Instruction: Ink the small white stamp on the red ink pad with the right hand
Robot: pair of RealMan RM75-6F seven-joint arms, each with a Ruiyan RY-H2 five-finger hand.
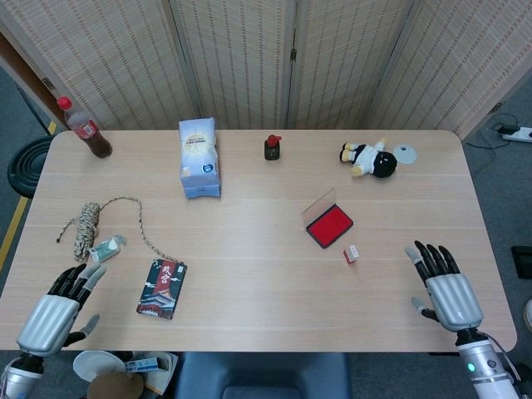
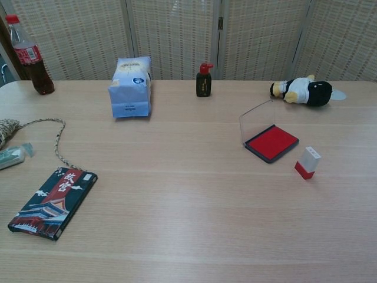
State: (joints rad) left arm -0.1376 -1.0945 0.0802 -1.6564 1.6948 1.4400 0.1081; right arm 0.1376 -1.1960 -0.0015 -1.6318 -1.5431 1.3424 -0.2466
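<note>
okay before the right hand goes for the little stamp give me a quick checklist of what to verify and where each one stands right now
1. Right hand holds nothing, fingers apart: ok.
2. Small white stamp stands upright on its red base, free to grasp: ok.
3. Red ink pad has its clear lid raised, ink face bare: ok.
4. Table between right hand and stamp, seen in the head view, has nothing in the way: ok.
5. Stamp stands apart from the ink pad, leaving room for fingers: ok.
6. Left hand holds nothing near the table's front left edge, far from the stamp: ok.
</note>
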